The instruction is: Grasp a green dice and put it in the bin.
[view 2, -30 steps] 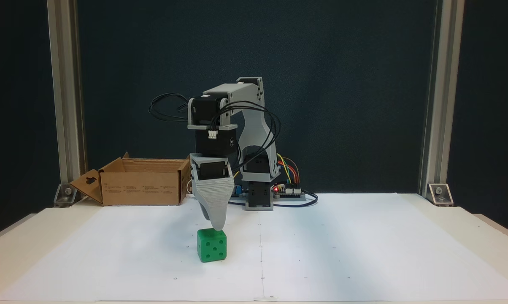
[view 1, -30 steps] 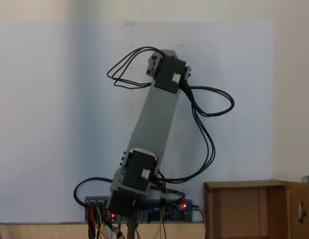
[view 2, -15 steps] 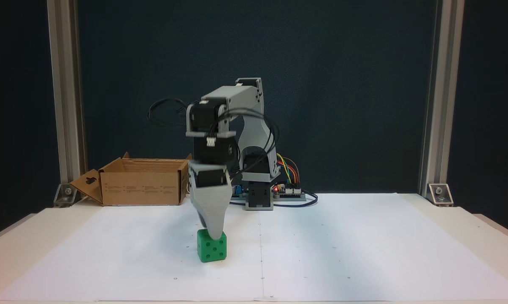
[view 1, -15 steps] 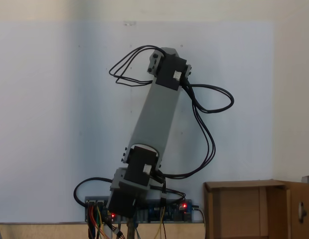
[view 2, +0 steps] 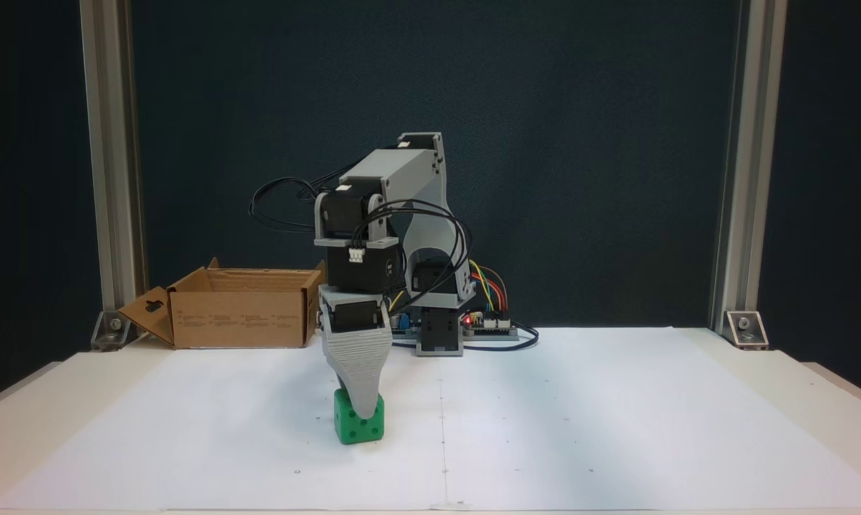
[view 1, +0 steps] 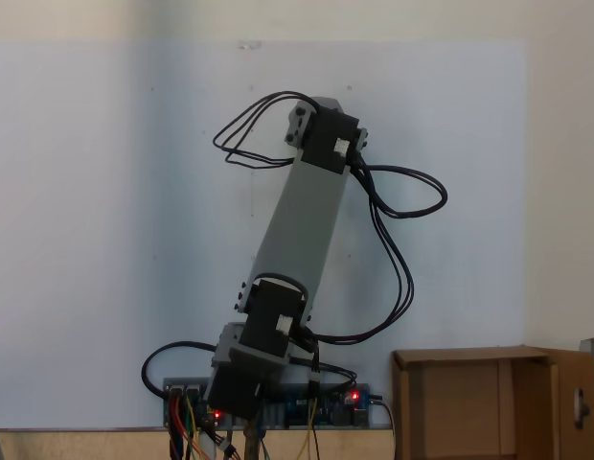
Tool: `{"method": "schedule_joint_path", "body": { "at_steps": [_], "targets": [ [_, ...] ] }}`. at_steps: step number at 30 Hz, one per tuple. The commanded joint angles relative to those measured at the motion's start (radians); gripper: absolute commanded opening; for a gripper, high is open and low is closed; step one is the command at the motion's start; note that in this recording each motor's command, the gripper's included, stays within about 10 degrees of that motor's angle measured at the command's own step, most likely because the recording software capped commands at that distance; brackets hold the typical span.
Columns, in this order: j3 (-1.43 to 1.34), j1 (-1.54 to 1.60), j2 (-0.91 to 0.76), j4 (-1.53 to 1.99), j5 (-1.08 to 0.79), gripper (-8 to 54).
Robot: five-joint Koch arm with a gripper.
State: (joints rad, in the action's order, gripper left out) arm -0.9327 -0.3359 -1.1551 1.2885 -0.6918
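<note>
The green dice [view 2: 350, 427] sits on the white paper a little left of the table's middle. My gripper [view 2: 363, 410] points straight down over it. The grey front jaw hangs in front of the dice's upper face, its tip reaching about halfway down the cube. The second jaw lies behind the first, so the gap between them is hidden. The bin [view 2: 241, 318] is a brown cardboard box standing at the back left, apart from the gripper; from the other side it appears as the bin [view 1: 469, 402] at the lower right, beside the arm's base.
The arm's base and a circuit board with coloured wires [view 2: 484, 322] stand at the back centre. Aluminium posts [view 2: 112, 172] rise at both back corners. White paper [view 2: 581, 415] covers the table right of the dice.
The gripper has come down: its tip was at the dice's top edge, and now it overlaps the front of the cube. The dice has stayed in place.
</note>
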Motion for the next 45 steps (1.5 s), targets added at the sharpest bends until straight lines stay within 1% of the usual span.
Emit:
{"method": "schedule_joint_path", "body": {
  "at_steps": [1,15,29,30,32,34,37,40,42,45],
  "targets": [
    [0.018,0.000,0.000,-0.012,0.035,43.2],
    [0.017,-0.002,0.044,-0.040,0.058,42.1],
    [0.006,-0.002,0.049,-0.041,0.146,41.0],
    [0.005,-0.002,0.049,-0.041,0.161,38.9],
    [0.002,-0.002,0.048,-0.041,0.179,38.1],
    [0.000,-0.002,0.049,-0.041,0.195,35.4],
    [0.000,0.000,0.049,-0.040,0.196,34.5],
    [-0.003,0.000,0.048,-0.035,0.219,28.8],
    [-0.006,0.002,0.048,-0.034,0.253,23.6],
    [-0.006,0.000,0.048,-0.034,0.290,12.6]
  ]
}}
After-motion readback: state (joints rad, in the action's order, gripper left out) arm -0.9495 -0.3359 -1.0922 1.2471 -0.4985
